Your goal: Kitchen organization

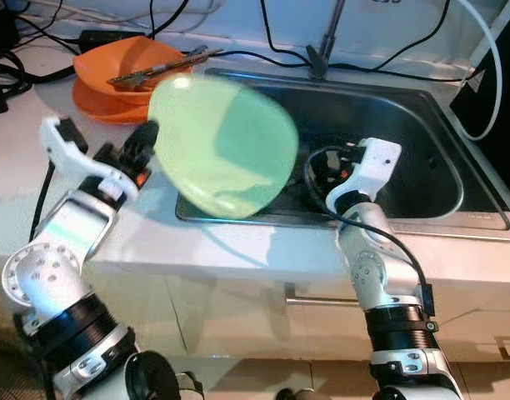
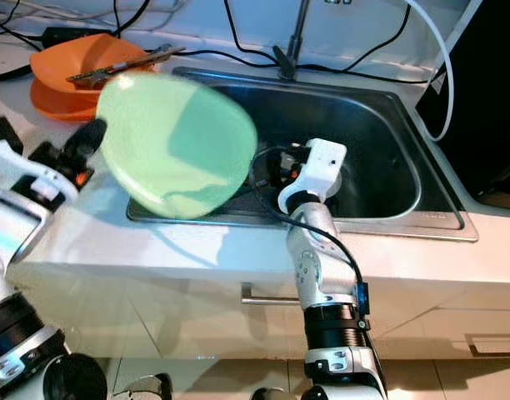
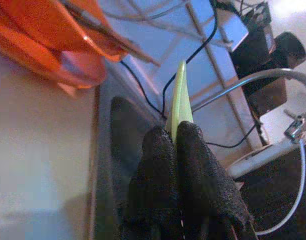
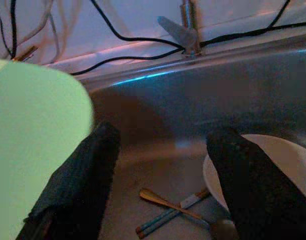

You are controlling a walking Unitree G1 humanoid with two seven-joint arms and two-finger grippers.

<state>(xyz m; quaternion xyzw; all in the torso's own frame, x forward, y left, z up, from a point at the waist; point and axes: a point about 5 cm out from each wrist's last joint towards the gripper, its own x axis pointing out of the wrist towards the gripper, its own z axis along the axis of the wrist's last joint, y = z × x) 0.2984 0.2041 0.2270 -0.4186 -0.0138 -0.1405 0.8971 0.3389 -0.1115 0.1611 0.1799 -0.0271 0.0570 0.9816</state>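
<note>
A pale green plate (image 1: 222, 146) hangs tilted in the air over the left edge of the steel sink (image 1: 405, 125). My left gripper (image 1: 147, 137) is shut on its left rim. In the left wrist view both black fingers (image 3: 158, 160) pinch the plate's thin edge (image 3: 180, 95). My right gripper (image 4: 165, 140) stands open over the sink's front part, beside the green plate and holding nothing. Below it in the basin lie a white plate (image 4: 273, 160), crossed chopsticks (image 4: 168, 215) and a spoon.
Stacked orange bowls (image 1: 113, 71) with utensils (image 1: 159, 67) laid across them stand on the counter at the back left. The faucet (image 1: 326, 42) rises behind the sink among black cables. A dark appliance (image 1: 497, 100) stands at the right.
</note>
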